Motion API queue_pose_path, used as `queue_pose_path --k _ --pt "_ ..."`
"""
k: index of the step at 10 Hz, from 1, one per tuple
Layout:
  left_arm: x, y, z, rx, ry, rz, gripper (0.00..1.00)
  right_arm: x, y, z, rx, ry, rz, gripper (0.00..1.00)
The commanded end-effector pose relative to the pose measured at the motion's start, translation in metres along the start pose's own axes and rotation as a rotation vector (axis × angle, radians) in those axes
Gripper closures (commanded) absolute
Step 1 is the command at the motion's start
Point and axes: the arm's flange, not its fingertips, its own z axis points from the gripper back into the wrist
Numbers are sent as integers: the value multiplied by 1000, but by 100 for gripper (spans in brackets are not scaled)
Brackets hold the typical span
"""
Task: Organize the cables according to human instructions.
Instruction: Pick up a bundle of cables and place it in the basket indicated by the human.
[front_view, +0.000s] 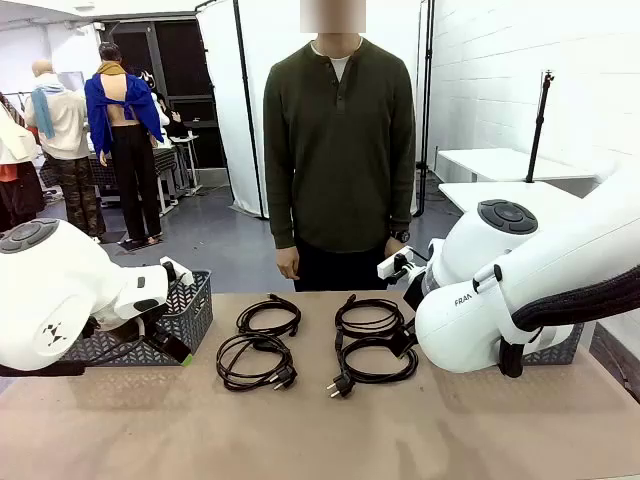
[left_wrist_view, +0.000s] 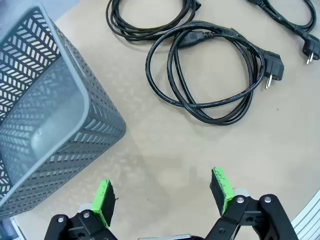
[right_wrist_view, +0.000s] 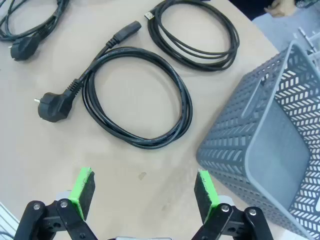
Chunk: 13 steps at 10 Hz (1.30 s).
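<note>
Four black coiled cables lie in two rows on the tan table: far left (front_view: 268, 318), near left (front_view: 255, 360), far right (front_view: 368, 316), near right (front_view: 375, 362). The person (front_view: 340, 150) in the olive shirt stands at the far edge, arms down. My left gripper (left_wrist_view: 162, 197) hovers open over bare table beside the near left cable, whose plug (left_wrist_view: 270, 65) points toward the near side. My right gripper (right_wrist_view: 145, 192) is open above the table, beside the near right cable's coil. Neither holds anything.
A grey lattice basket (front_view: 150, 320) stands at the table's left, close to my left gripper, seen as basket (left_wrist_view: 45, 100). A second basket (front_view: 555, 348) sits at the right behind my right arm, seen as basket (right_wrist_view: 270, 135).
</note>
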Motion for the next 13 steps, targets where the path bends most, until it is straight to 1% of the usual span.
queue_pose_path --k 1,13 --pt "0 0 0 0 0 0 0 0 0 0 0 -1 0 0" --pt "0 -1 0 0 0 -3 0 0 0 0 0 0 0 0"
